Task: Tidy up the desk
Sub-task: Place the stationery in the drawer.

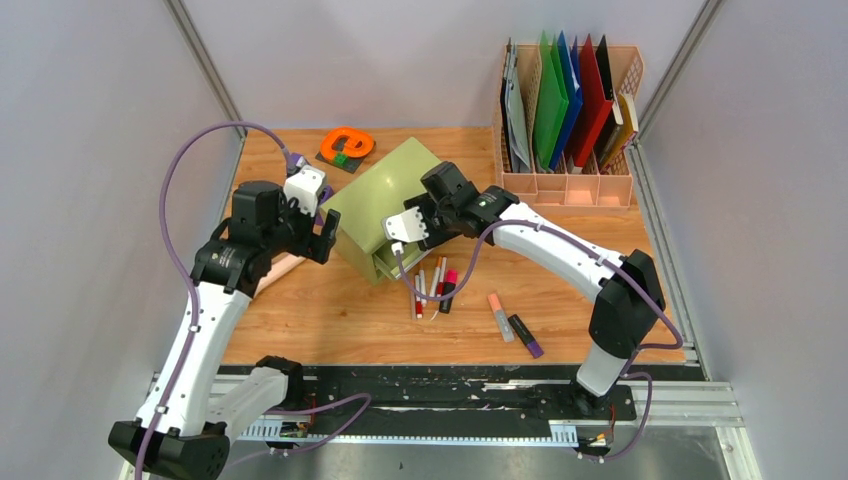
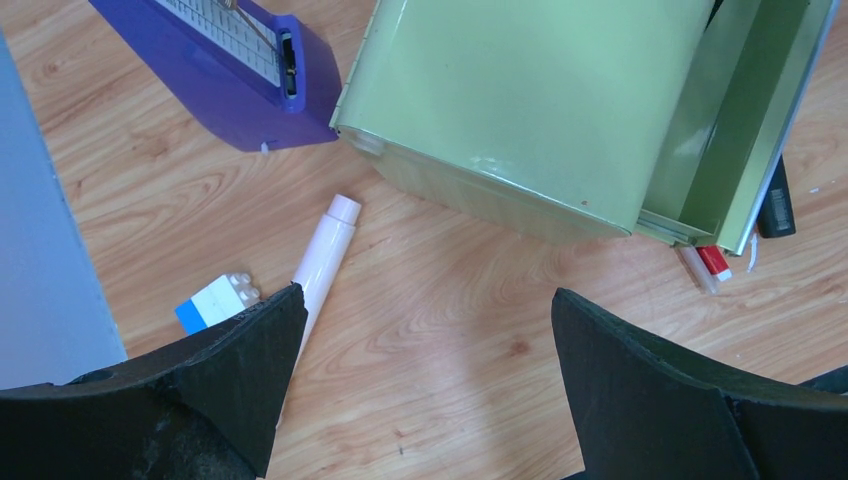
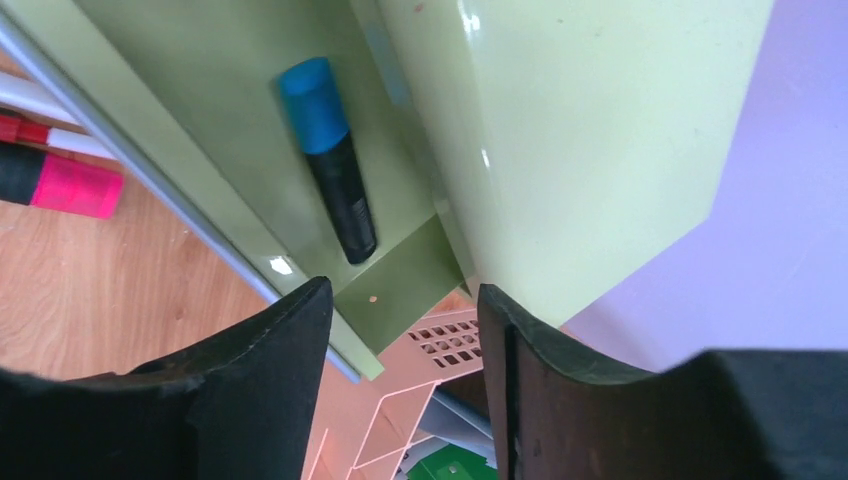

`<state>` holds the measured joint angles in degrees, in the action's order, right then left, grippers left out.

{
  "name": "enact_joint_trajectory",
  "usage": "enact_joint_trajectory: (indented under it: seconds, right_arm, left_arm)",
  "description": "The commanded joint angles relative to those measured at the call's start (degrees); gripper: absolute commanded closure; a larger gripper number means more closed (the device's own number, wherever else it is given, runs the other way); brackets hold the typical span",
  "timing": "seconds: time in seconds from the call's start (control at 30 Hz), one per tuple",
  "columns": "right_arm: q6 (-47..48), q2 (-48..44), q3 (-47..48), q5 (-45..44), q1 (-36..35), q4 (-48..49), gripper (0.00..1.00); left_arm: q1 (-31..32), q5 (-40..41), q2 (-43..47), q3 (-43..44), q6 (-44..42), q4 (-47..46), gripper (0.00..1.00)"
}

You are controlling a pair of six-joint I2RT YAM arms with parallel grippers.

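Note:
The desk (image 1: 330, 320) is an orange-brown wood top with a black and silver rail (image 1: 430, 392) along its near edge. My left gripper (image 1: 322, 238) is open and empty, just left of the olive-green drawer chest (image 1: 385, 200). In the left wrist view it (image 2: 428, 300) hovers over bare wood (image 2: 450, 330). My right gripper (image 1: 398, 243) is open at the chest's pulled-out drawer. In the right wrist view it (image 3: 402, 300) stands by the drawer's corner, and a blue-capped marker (image 3: 330, 160) lies in the drawer.
Several markers (image 1: 432, 285) lie in front of the chest, and two highlighters (image 1: 512, 322) lie further right. A peach file rack (image 1: 570, 110) stands back right. An orange tape dispenser (image 1: 345, 147) sits at the back. A purple stapler (image 2: 235, 60), a pale tube (image 2: 325, 255) and a blue-white brick (image 2: 215, 300) lie left of the chest.

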<state>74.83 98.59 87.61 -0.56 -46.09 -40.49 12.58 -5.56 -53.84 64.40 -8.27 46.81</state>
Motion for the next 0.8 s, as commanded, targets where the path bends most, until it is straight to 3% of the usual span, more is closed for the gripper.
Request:
enact_joint_trajectory:
  seconds: [0.0, 0.27, 0.43, 0.6, 0.77]
  right_arm:
    - [0.38, -0.42, 2.63, -3.18, -0.4, 3.75, 0.4]
    - [-9.43, -6.59, 0.65, -4.84, -0.22, 4.49, 0.35]
    - [-21.45, -16.48, -8.47, -0.74, 1.02, 2.49, 0.31]
    - [-31.45, -26.39, -16.78, 13.54, 10.64, -2.02, 0.28]
    - [-36.48, -30.51, -24.23, 24.25, 20.06, -10.68, 0.28]
  left_arm:
    - [-0.57, -1.22, 1.28, -0.09, -0.7, -2.24, 0.0]
    - [-0.66, -1.09, 1.13, 0.14, -0.8, -2.33, 0.0]
    - [-0.65, -0.79, 0.84, 0.6, -0.9, -2.25, 0.0]
    - [-0.71, -0.94, -0.19, 1.13, -0.98, -2.07, 0.0]
    - [-1.03, -0.85, -1.12, 1.31, -1.22, -2.01, 0.0]
